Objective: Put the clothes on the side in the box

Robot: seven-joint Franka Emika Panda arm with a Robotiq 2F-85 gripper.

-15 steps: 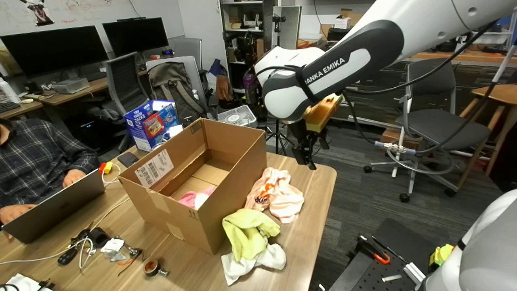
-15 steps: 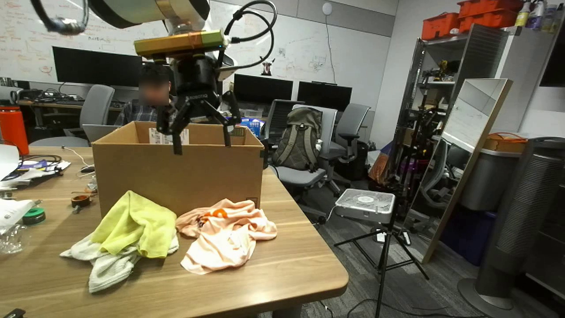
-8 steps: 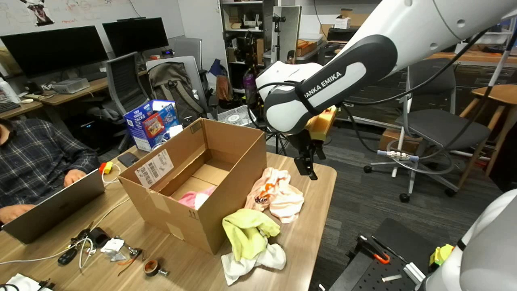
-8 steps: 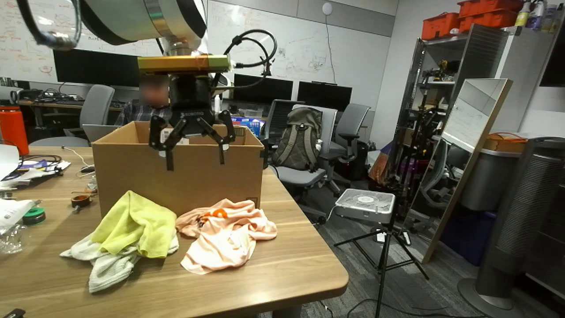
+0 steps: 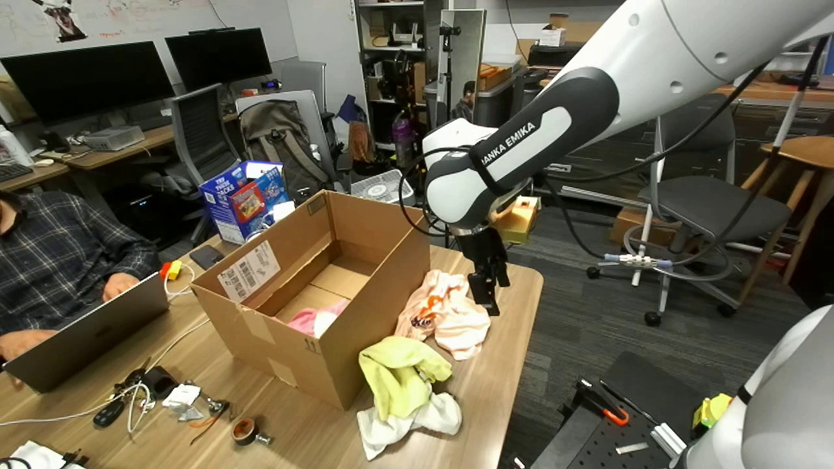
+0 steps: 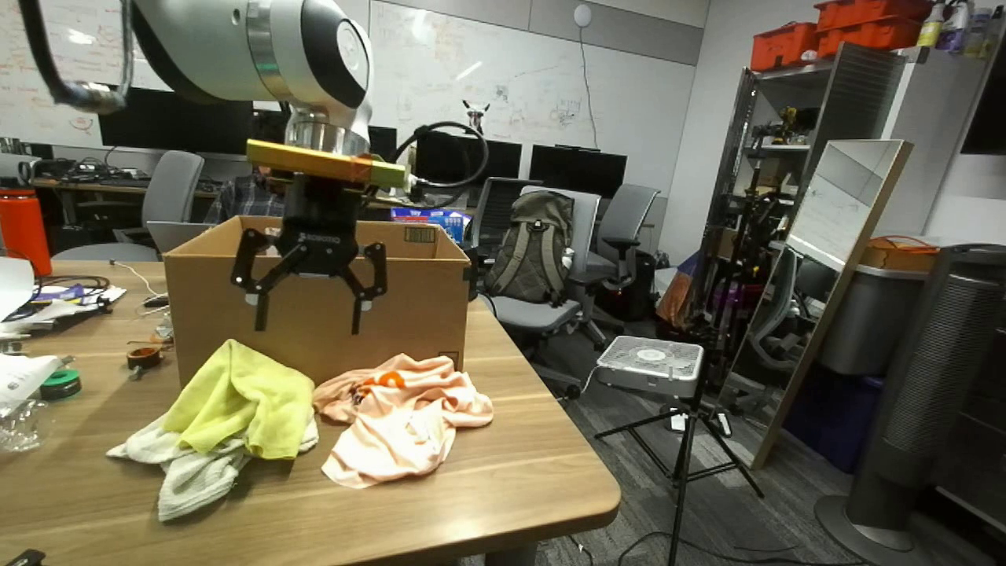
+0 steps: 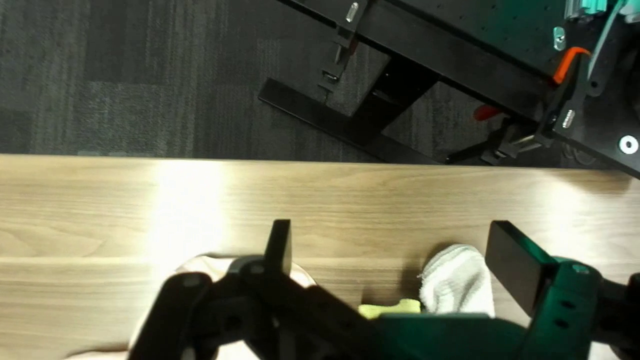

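One laptop [image 5: 91, 335] near the box [image 5: 379, 305]

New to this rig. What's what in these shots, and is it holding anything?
The white-and-black machine is a Franka arm; its hand is a two-fingered gripper. Two cameras stand outside the robot, viewing the scene from different places. The third rides on the wrist, looking down past the dark fingers at the table edge and floor.

An open cardboard box stands on the table. Beside it lie a peach cloth and a yellow cloth, the latter partly over a white cloth. A pink-and-white cloth is inside the box. A person sits behind a laptop.

The gripper is open above the table, holding nothing.
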